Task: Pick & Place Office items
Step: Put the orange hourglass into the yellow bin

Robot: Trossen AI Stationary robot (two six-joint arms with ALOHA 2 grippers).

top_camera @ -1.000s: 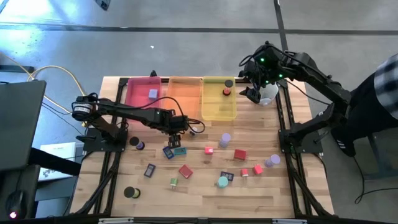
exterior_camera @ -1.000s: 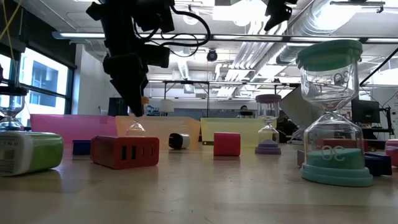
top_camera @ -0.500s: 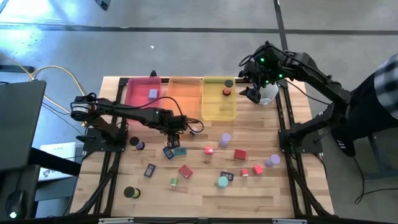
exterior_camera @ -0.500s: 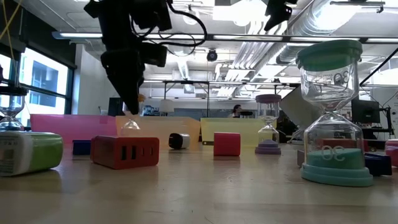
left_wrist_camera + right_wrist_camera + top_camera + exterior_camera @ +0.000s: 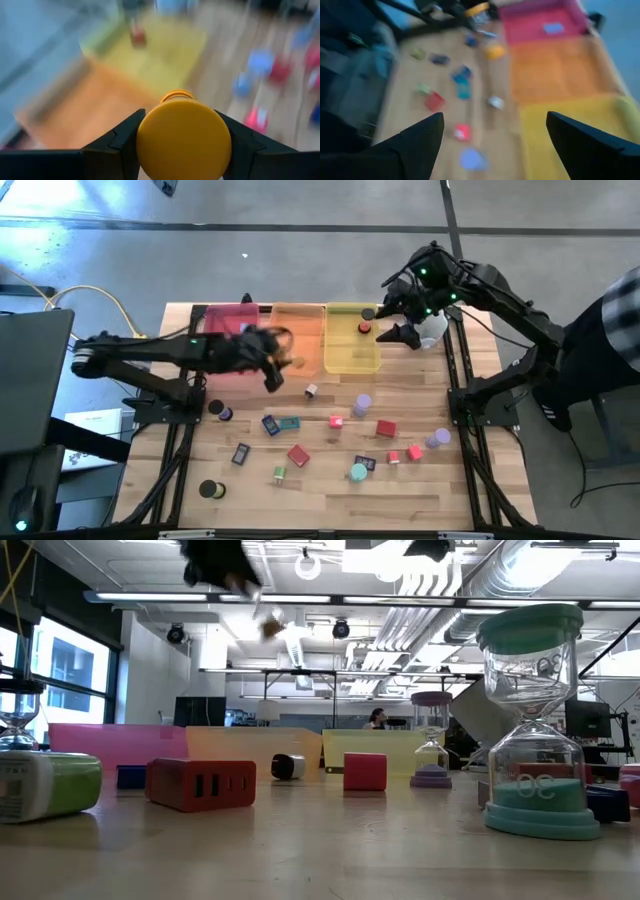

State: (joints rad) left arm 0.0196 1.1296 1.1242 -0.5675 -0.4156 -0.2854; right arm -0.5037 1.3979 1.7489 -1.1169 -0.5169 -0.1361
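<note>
My left gripper (image 5: 275,372) hangs above the table's middle, near the orange tray (image 5: 298,330). It is shut on a small hourglass with orange caps (image 5: 184,137). That hourglass also shows high in the low view (image 5: 271,628). My right gripper (image 5: 398,320) stands open in the air at the yellow tray's (image 5: 352,345) far right corner, with nothing between its fingers (image 5: 415,145). Several office items lie on the wood: red cubes (image 5: 386,428), purple cylinders (image 5: 363,402) and dark blue rectangles (image 5: 270,424). A purple piece (image 5: 245,330) lies in the pink tray (image 5: 228,330). My left gripper pinches the hourglass between its two fingers (image 5: 120,142), which stand on opposite sides of the round orange cap (image 5: 150,131) that faces the wrist. The fingers slant down from the table's left, and the hourglass lies along them. It is lifted clear of the table.
A white rounded device (image 5: 432,330) sits by the yellow tray, close to my right gripper. An hourglass with black caps and red sand stands in the yellow tray. A tall teal hourglass (image 5: 530,720) stands near the front. A person (image 5: 610,320) is at the table's right.
My left gripper has risen from among the pieces at the table's middle, tipping from pointing down to a slant. It has carried the orange-capped hourglass up off the wood, a little toward the trays. My right gripper has turned somewhat in place.
</note>
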